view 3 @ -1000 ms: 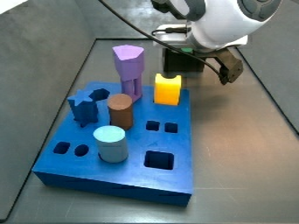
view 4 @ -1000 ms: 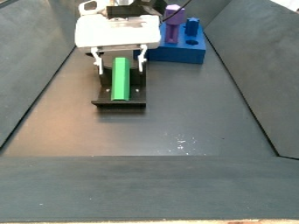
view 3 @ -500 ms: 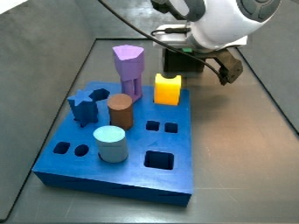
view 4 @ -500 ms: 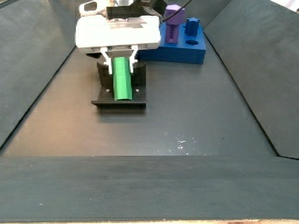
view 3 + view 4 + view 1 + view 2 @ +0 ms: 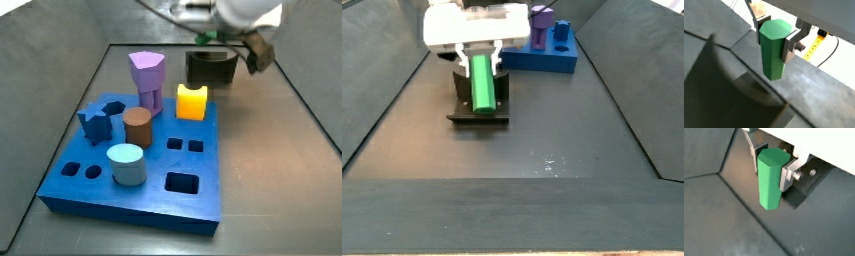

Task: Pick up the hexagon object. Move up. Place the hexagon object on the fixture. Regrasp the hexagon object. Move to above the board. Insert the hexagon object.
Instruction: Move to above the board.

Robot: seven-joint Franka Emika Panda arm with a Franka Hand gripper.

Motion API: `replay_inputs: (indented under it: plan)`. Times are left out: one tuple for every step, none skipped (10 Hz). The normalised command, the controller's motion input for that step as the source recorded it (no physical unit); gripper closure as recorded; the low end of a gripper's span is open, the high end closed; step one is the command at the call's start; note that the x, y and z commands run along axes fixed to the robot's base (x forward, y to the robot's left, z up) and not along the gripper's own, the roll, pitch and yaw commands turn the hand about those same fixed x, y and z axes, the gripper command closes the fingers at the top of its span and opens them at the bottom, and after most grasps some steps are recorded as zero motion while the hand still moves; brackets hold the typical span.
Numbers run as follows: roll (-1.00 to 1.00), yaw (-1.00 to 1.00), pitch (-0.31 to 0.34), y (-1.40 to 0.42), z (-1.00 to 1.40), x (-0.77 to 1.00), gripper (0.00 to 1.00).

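Observation:
The hexagon object (image 5: 482,85), a slim green six-sided prism, is held at its upper end in my gripper (image 5: 482,62). It hangs tilted just above the dark fixture (image 5: 478,110). Both wrist views show the silver fingers (image 5: 791,44) (image 5: 787,175) pressed on opposite sides of the prism (image 5: 774,50) (image 5: 769,180). In a side view my gripper (image 5: 241,48) is above the fixture (image 5: 211,68), and the green prism is visible there. The blue board (image 5: 147,190) lies in front, and also shows far back in a side view (image 5: 549,58).
On the board stand a purple prism (image 5: 148,78), a brown cylinder (image 5: 138,127), a light blue cylinder (image 5: 126,165) and a blue piece (image 5: 94,122). A glowing yellow-orange block (image 5: 193,101) stands on the board, in front of the fixture. Sloping dark walls (image 5: 382,90) enclose the floor.
My gripper has risen with the hexagon object, lifting it off the fixture. The pieces on the board have not moved.

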Motion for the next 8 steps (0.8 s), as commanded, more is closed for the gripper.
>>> replay_inputs:
  plan:
    - [-0.09,0.0,0.012,0.31,1.0,-0.15,1.0]
    - [-0.09,0.0,0.009,0.3,1.0,-0.14,1.0]
    - [-0.08,0.0,0.002,0.27,1.0,-0.14,1.0]
    - [-0.08,0.0,0.001,0.25,1.0,-0.14,1.0]
    - [-0.08,0.0,-0.002,0.22,1.0,-0.13,1.0]
    - [-0.08,0.0,0.0,0.19,1.0,-0.13,1.0]
    - [-0.07,-0.01,0.003,0.1,0.78,-0.08,1.0]
    - [-0.07,-0.01,0.015,0.06,0.6,-0.06,1.0]
